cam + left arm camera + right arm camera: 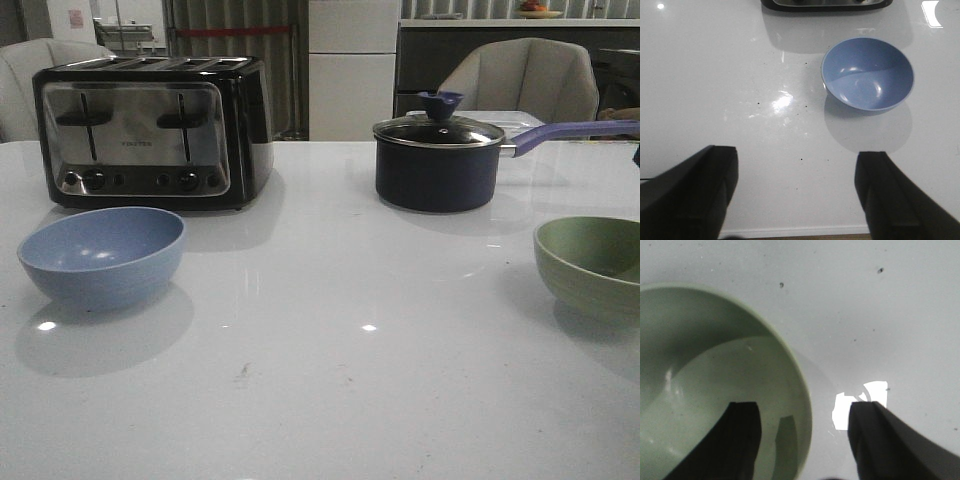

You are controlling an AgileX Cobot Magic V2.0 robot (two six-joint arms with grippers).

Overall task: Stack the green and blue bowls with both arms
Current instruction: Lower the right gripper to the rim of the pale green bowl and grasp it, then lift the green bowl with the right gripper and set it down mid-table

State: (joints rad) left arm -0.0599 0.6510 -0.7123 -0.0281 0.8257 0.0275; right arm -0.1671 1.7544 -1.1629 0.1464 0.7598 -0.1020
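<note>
The green bowl is straddled at its rim by the spread right hand, one finger inside, one outside. The blue bowl lies ahead of the spread left hand, well apart. Both bowls are judged light, stiff and smooth; the rim is the natural hold. Neither hand is shown in the front view; only there are the bowls seen far apart on the tabletop.

The left gripper is held above the bench with its two fingers wide apart and nothing between them. The right gripper is low, its fingers also spread, gripping nothing.
</note>
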